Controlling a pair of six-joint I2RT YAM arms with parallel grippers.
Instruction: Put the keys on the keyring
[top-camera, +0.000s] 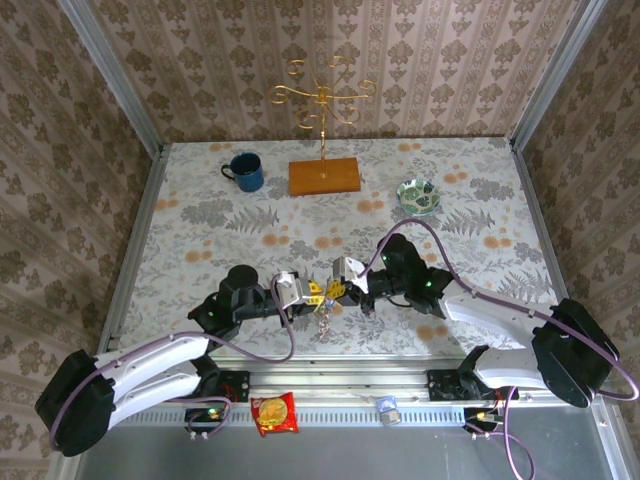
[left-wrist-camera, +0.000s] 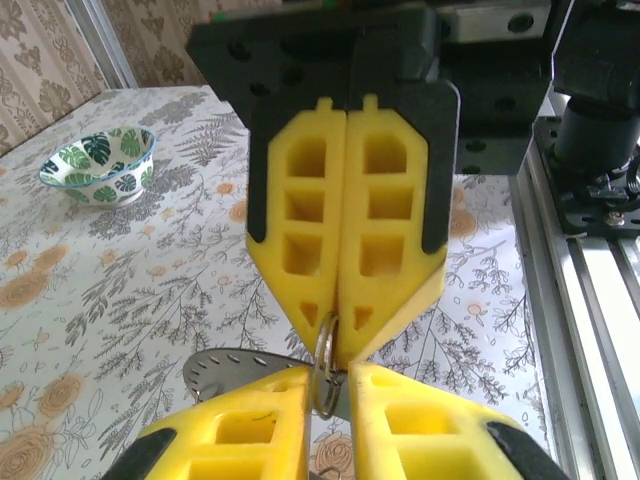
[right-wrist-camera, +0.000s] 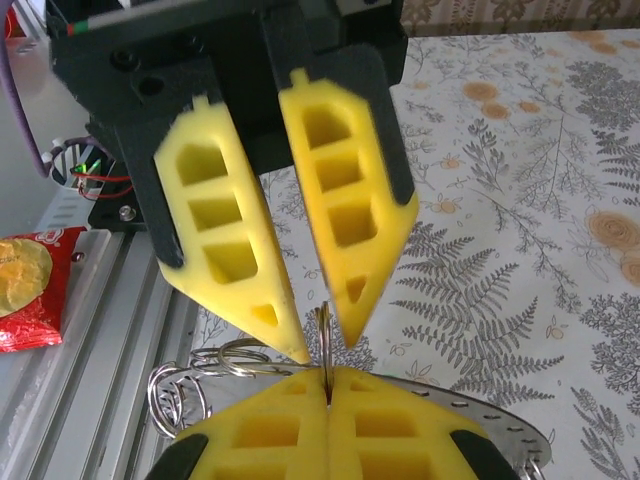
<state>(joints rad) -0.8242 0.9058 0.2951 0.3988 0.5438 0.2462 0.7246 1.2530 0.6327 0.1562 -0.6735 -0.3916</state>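
Presently we judge threading under way: the right gripper (right-wrist-camera: 328, 378) pinches the keyring's wire loop (right-wrist-camera: 324, 322), and the left gripper (left-wrist-camera: 329, 375) stands slightly parted around it. Next, it must close squarely.

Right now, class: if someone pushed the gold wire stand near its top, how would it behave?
The gold wire stand would probably tip, not slide: it rises tall and thin from a small wooden base. Its curls look thin, so likely springy.

keyring (right-wrist-camera: 325, 345): thin metal ring, upright, seen edge-on
state: clamped, held clear of the table (top-camera: 200, 230)
place: near edge, middle
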